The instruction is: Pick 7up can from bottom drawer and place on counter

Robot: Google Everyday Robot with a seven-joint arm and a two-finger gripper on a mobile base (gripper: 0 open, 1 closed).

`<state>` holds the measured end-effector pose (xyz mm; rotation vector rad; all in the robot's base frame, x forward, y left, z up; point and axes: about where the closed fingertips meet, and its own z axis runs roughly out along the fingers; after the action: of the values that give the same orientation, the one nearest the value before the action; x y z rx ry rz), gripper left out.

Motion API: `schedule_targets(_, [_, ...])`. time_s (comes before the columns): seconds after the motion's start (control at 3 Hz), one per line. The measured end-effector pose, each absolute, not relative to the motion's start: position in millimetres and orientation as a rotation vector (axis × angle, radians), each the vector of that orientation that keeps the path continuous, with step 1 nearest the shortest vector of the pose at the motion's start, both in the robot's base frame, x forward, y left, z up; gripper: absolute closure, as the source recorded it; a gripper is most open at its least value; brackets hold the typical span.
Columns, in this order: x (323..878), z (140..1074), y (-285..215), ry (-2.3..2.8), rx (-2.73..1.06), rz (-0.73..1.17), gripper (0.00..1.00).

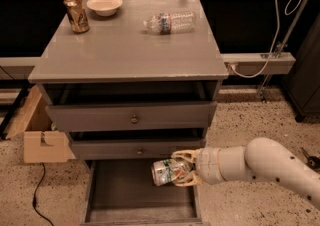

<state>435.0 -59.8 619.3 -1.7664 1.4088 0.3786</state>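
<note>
My gripper (181, 169) reaches in from the right on a white arm and is shut on the 7up can (167, 171). The can has a green and white label and lies on its side in my fingers, held above the right part of the open bottom drawer (112, 195). The drawer's dark floor shows nothing else on it. The counter (130, 50) is the grey cabinet top above, higher than the can.
On the counter stand a gold-brown can (76, 13) at the back left, a white bowl (104, 4) next to it, and a clear plastic bottle (169, 22) lying on its side. A cardboard box (37, 137) sits left of the cabinet. Two knobbed drawers stand slightly open.
</note>
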Motion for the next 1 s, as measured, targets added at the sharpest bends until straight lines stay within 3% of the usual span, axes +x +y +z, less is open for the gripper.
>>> schedule_targets(1.0, [516, 798, -104, 1.467, -1.721, 0.211, 1.0])
